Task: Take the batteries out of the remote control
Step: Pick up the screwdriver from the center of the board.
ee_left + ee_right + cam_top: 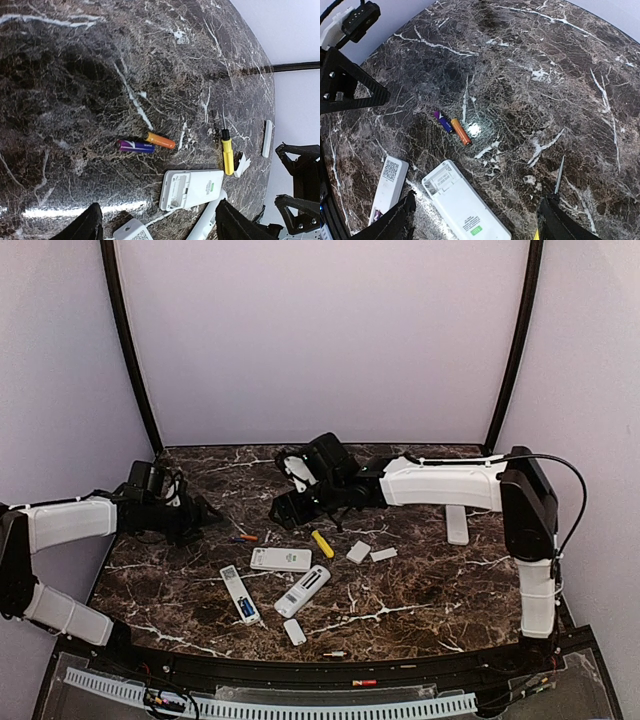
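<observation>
Two loose batteries, one orange and one purple, lie side by side on the marble table; they also show in the right wrist view, orange and purple, and in the top view. A white remote lies face down with its battery bay open and empty. A second remote shows a blue battery in its open bay. My left gripper and my right gripper are both open and empty, hovering above the table.
A third white remote lies next to the others. A yellow-handled screwdriver and small white covers lie nearby. Another white remote lies at the right.
</observation>
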Action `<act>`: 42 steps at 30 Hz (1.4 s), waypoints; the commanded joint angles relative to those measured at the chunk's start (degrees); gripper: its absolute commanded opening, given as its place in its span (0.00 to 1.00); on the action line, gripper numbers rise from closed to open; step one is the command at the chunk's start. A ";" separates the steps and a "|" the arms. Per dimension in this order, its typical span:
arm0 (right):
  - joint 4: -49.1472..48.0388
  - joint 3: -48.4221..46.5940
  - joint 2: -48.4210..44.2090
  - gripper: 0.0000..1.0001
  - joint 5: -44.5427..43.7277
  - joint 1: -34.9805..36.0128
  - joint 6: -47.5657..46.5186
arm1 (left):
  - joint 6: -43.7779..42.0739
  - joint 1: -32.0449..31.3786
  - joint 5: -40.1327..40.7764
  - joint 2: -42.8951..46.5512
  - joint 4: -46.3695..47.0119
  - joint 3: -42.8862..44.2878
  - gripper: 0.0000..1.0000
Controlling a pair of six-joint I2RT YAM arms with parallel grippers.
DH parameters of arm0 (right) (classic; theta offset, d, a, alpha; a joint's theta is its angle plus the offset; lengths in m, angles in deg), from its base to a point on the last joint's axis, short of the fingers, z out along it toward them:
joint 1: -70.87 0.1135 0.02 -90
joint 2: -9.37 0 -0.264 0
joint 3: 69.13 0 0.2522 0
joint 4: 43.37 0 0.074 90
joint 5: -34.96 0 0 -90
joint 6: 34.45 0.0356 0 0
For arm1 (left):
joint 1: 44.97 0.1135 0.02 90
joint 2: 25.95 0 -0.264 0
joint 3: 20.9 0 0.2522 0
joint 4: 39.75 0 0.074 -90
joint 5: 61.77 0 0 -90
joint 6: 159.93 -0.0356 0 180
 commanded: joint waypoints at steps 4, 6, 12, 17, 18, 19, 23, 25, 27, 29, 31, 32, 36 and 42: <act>4.26 3.00 -2.16 0.78 -5.04 1.17 4.49 | 0.70 -2.09 1.25 -0.88 2.34 -2.73 0.75; 5.12 5.59 -3.31 0.77 -6.20 1.43 5.97 | 0.53 -3.51 1.83 -1.21 1.82 -2.99 0.74; 8.84 10.90 -4.75 0.72 -11.65 0.54 10.89 | 1.14 -5.73 2.39 -1.41 2.24 -5.37 0.74; 10.22 10.21 -3.61 0.70 -13.33 -0.42 10.51 | 2.23 -6.15 2.53 -0.68 2.78 -5.14 0.74; 10.61 9.90 -3.06 0.68 -13.47 -0.77 10.64 | 2.13 -6.18 2.63 -0.53 2.68 -4.89 0.74; 11.34 9.44 -2.45 0.65 -13.64 -1.10 10.95 | 2.02 -6.20 2.66 -0.49 2.54 -4.56 0.74; 11.35 8.85 -1.33 0.57 -13.31 -1.39 10.71 | 1.41 -6.21 3.22 -0.45 1.49 -3.66 0.73; 10.89 8.68 -1.08 0.54 -12.88 -1.35 10.11 | 1.07 -6.21 3.41 -0.57 1.04 -3.24 0.73; 10.87 7.79 -0.39 0.49 -11.82 -1.35 9.52 | 0.92 -6.21 3.46 -0.76 0.63 -2.72 0.73; 10.75 6.52 0.77 0.46 -10.04 -1.25 9.16 | 0.85 -6.21 3.46 -0.94 0.69 -2.38 0.73; 10.95 5.25 1.88 0.46 -9.54 -1.10 9.16 | 1.04 -6.21 3.42 -0.93 0.76 -2.23 0.73; 11.38 4.74 2.44 0.46 -9.85 -0.94 9.32 | 1.10 -6.21 3.41 -0.91 0.79 -2.17 0.73; 12.67 4.12 3.59 0.45 -11.06 -0.80 9.90 | 1.03 -6.21 3.52 -0.52 0.38 -1.98 0.73; 13.03 4.64 4.59 0.40 -11.76 -0.80 10.00 | 0.92 -6.21 3.57 -0.54 0.21 -1.60 0.74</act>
